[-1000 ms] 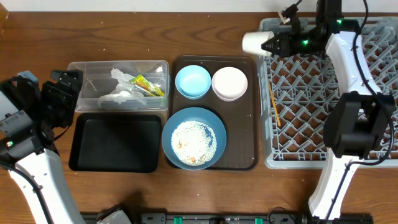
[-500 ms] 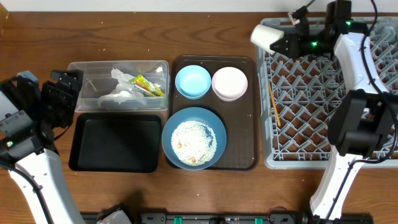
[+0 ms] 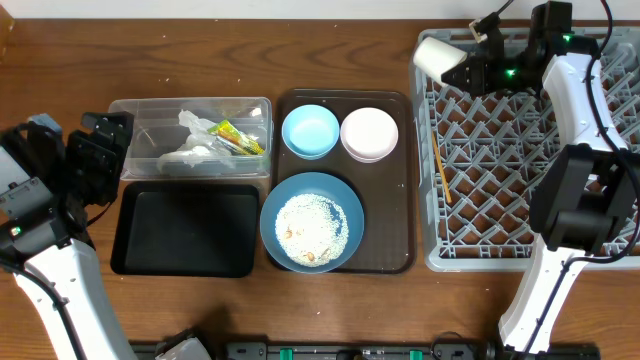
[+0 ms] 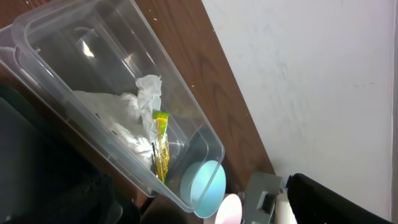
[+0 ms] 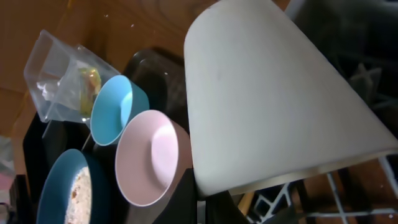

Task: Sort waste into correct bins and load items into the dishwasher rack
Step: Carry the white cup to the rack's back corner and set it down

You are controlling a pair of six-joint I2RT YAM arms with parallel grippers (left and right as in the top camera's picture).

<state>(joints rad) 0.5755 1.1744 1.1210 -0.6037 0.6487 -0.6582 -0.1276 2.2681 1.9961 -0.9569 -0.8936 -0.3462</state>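
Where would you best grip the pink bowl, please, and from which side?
I'd pinch the pink bowl by its right rim, from above, one finger inside. It sits upright and open; the light-blue bowl crowds its left, the big blue bowl its near side.

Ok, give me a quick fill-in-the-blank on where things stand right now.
The right gripper holds the white ____.
The napkin and wrapper lie in the clear ____.
The rice sits in the dark-blue ____.
The chopsticks lie in the grey ____.
Missing words: cup, tub, bowl, rack.
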